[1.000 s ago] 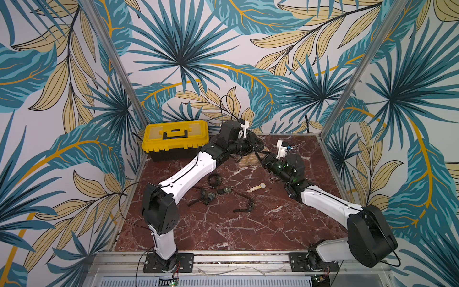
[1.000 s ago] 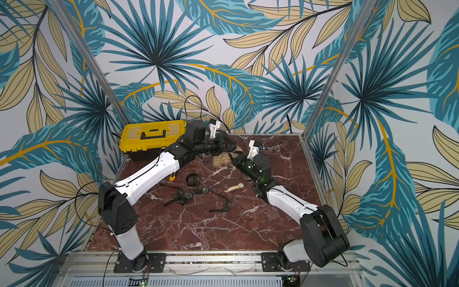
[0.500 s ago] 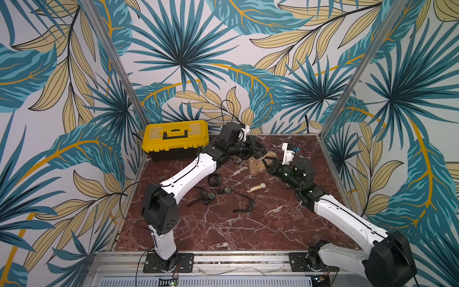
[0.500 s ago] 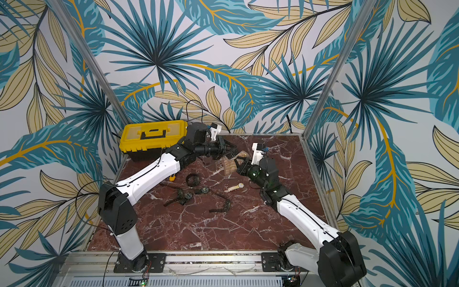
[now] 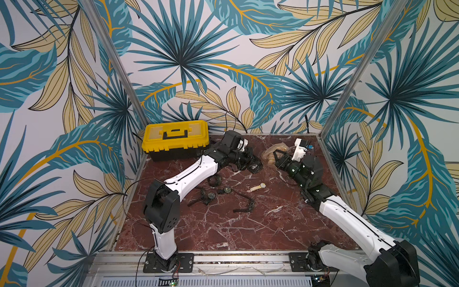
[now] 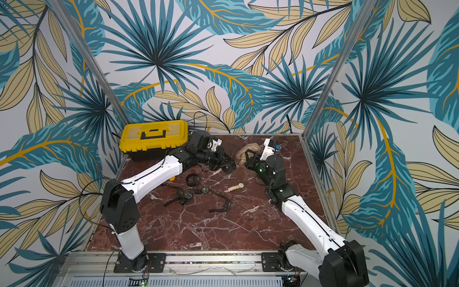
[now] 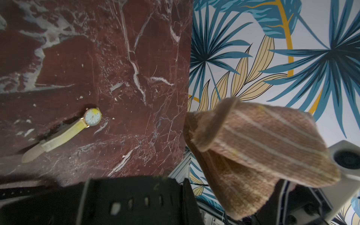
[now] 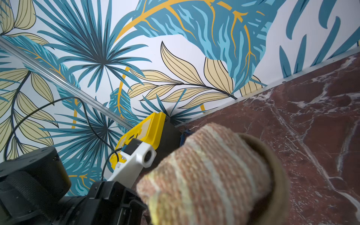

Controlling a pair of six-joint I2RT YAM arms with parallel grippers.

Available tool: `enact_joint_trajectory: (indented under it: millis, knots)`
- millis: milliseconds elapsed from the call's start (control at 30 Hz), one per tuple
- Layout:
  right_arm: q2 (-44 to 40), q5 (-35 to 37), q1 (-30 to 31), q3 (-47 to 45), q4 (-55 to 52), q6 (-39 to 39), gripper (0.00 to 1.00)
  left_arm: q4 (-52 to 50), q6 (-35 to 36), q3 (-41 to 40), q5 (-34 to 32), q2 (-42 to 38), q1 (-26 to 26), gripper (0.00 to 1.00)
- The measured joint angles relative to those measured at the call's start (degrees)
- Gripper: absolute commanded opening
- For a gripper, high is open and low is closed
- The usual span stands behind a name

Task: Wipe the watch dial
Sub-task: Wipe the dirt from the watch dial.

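Note:
My left gripper (image 5: 251, 162) is shut on a black watch (image 5: 256, 167). In the left wrist view only its perforated black strap (image 7: 136, 198) shows, and the dial is hidden there. In both top views the round dark case (image 6: 228, 167) hangs well above the marble, facing my right gripper (image 5: 278, 161). That gripper is shut on a brown striped cloth (image 5: 274, 150), which bunches up over its fingers (image 8: 210, 175). A short gap separates the cloth (image 7: 263, 152) from the watch.
A beige-strapped watch with a white dial (image 5: 257, 186) (image 7: 93, 116) lies mid-table. Several black watches and loose straps (image 5: 211, 196) (image 5: 244, 205) lie in front of the left arm. A yellow toolbox (image 5: 175, 138) stands at the back left, close to the wall.
The right gripper has drawn the cloth back to the right, off the black watch it was touching. The left gripper has come slightly lower and nearer, still holding the watch.

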Motion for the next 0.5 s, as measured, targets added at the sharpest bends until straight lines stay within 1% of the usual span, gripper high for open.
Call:
enact_joint_trajectory:
  millis: [167, 267, 367, 500]
  knots:
    - [-1.2, 0.0, 0.0, -0.4, -8.1, -3.8, 0.06, -0.3, -1.2, 0.0, 3.2, 0.0, 1.0, 0.00]
    - [-3.2, -0.7, 0.0, -2.1, -12.7, -6.1, 0.06, 0.1, -2.7, 0.0, 5.1, 0.2, 1.7, 0.00]
    - [-5.9, -2.1, 0.0, -5.3, -14.8, -7.9, 0.07, 0.8, -4.3, 0.0, 6.6, 0.5, 2.1, 0.00]
    - [-8.6, -6.5, 0.0, -9.4, -15.1, -10.1, 0.06, 2.3, -6.7, 0.0, 8.2, 1.5, 2.3, 0.00]
